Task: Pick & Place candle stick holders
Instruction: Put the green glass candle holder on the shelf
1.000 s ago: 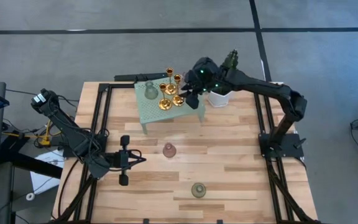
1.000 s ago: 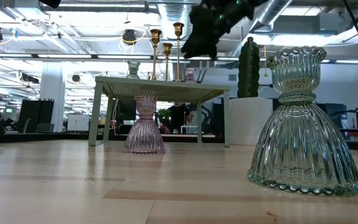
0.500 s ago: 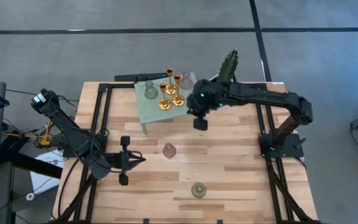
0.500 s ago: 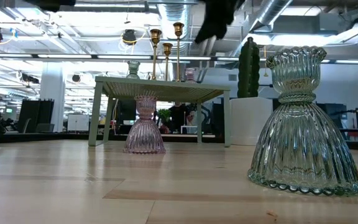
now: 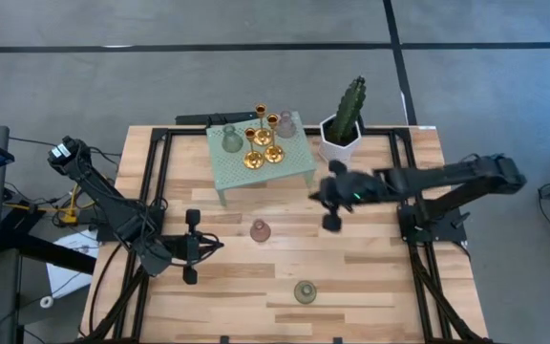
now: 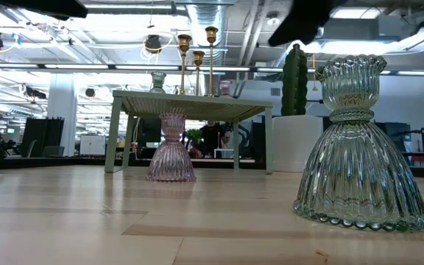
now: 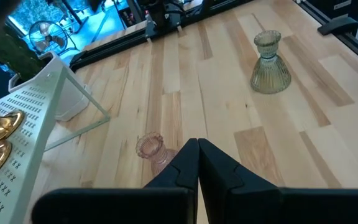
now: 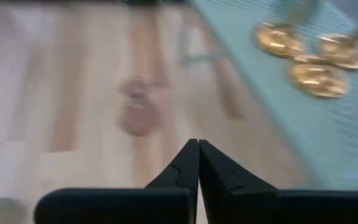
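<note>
A small green stand [image 5: 294, 164] at the table's far side carries three gold candle stick holders [image 5: 262, 145], a grey-green one [image 5: 230, 139] and a pink one [image 5: 285, 124], all on their round bases. Another pink holder [image 5: 261, 230] stands upright on the wood near the middle, and another grey-green holder [image 5: 305, 291] stands nearer the front edge. My right gripper [image 5: 328, 216] hangs shut and empty above the table, right of the lone pink holder [image 8: 135, 112]. My left gripper [image 5: 215, 246] waits shut and empty left of that holder [image 7: 150, 148].
A white hexagonal pot with a cactus [image 5: 342, 134] stands right of the stand, at the far edge. Black frame rails [image 5: 156, 182] run along the table's left and right sides. Bare wood lies between the two loose holders.
My right gripper has swung away from the stand's far right corner, toward the near edge and a little right, sinking slightly. It now hangs over the middle of the table. The pink holder on the stand, which the gripper hid before, now shows.
</note>
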